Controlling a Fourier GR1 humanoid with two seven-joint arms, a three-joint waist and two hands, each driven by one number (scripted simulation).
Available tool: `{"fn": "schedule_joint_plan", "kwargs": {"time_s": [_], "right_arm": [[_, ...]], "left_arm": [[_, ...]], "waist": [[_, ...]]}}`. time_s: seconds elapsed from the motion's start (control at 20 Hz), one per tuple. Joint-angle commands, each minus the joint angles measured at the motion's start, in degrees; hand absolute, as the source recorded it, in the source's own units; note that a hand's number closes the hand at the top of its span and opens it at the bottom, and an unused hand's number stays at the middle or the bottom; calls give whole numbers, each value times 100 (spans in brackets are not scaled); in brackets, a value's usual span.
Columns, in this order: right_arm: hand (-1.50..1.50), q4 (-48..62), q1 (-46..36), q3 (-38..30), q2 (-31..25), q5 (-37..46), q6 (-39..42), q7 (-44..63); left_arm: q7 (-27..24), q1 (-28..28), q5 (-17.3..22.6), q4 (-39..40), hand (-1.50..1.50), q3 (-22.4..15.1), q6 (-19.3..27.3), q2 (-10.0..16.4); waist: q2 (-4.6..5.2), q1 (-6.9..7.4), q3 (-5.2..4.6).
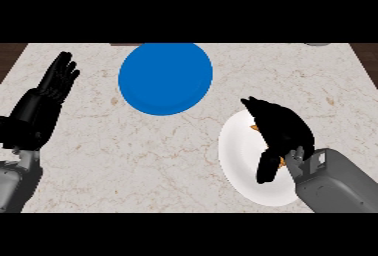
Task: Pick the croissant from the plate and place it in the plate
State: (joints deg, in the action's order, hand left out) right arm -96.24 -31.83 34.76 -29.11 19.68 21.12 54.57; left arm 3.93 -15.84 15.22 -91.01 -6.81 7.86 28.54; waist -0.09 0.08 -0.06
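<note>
A white plate (238, 159) lies on the counter at the right. My right hand (282, 129) covers its middle, fingers and thumb still open over the croissant (255, 128), of which only small orange bits show at the hand's edges. A blue plate (165, 78) sits bare at the counter's far middle, left of and beyond the white one. My left hand (57, 79) rests open at the left, fingers straight and pointing away, holding nothing.
The marble counter (148, 155) spans the view, with dark wood past its left and right far corners. A grey object (317, 44) just shows at the far right edge.
</note>
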Motion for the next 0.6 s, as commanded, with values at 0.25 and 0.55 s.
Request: {"fn": "schedule_joint_plan", "kwargs": {"time_s": [0.25,0.55], "right_arm": [[-150,454,313,-38,1,599,440,489],[-150,868,464,-377,17,828,692,-59]], "left_arm": [[-5,86,-102,15,0,200,-189,-113],[-42,100,-283,5,0,390,-269,-253]], "waist": [[0,1,4],[6,0,5]]}}
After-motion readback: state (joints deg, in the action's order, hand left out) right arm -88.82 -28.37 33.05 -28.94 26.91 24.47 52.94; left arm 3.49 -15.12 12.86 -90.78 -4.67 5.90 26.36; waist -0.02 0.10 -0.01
